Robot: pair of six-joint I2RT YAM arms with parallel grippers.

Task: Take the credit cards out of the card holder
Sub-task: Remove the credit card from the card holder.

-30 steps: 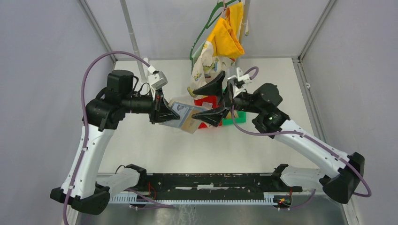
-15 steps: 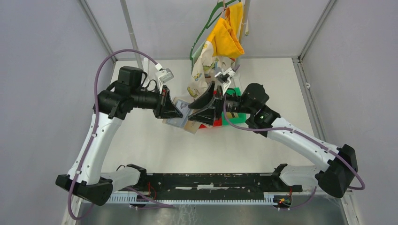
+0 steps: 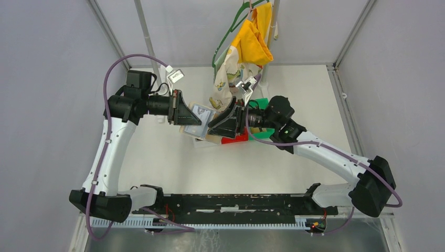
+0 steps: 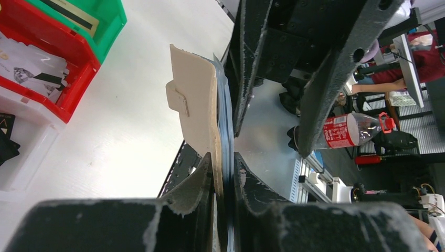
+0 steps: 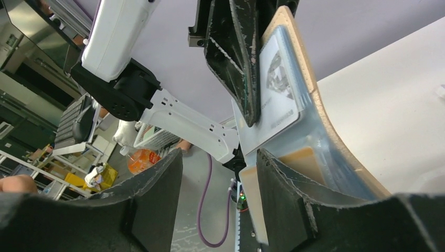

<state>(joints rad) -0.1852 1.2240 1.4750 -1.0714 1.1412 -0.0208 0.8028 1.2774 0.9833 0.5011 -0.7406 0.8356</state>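
Left wrist view: the card holder (image 4: 195,100) is seen edge-on, clamped in the left gripper (image 4: 223,164) and held off the worktop (image 4: 131,94). Right wrist view: the right gripper (image 5: 219,155) is held with its jaws apart, close against the free end of the card holder; contact cannot be judged. A pale card (image 5: 277,89) is seen inside a clear sleeve (image 5: 315,142). Its print is too blurred to be read. The red bin (image 4: 78,79) is cut off by the frame edge.
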